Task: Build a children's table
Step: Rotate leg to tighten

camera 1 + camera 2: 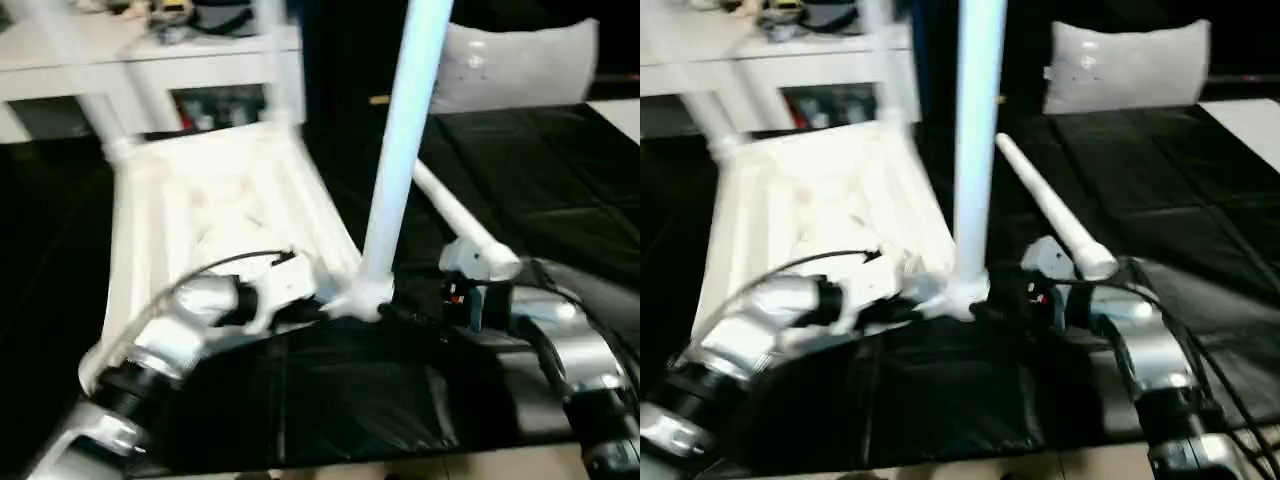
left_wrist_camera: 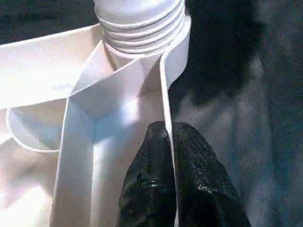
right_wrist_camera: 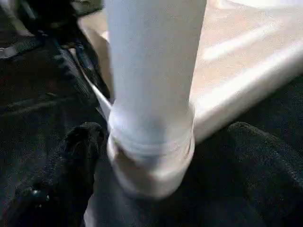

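From the head camera I see the tabletop (image 1: 215, 215) lying upside down on the black cloth (image 1: 350, 400), ribbed underside up, filling the left half of the frame from the upper left down toward centre. At its near right corner, about the middle of the frame, one leg (image 1: 405, 140) stands upright in its socket and runs off the top edge. A second leg (image 1: 465, 225) lies loose on the cloth just right of that corner, slanting from centre toward the right, its thick end over my right forearm. More legs rise, blurred, from the far corners at the upper left.

My left gripper (image 2: 168, 156) reaches in from the lower left and its fingers are pressed together on the tabletop's thin edge wall, one finger on each side, right beside the threaded base of the standing leg in the wrist picture.

My right gripper (image 3: 161, 156) comes from the lower right with its fingers (image 3: 71, 161) spread wide, one on either side of the standing leg's base and socket; I see a gap between each finger and the leg.

A grey cushion (image 1: 515, 65) sits at the upper right.
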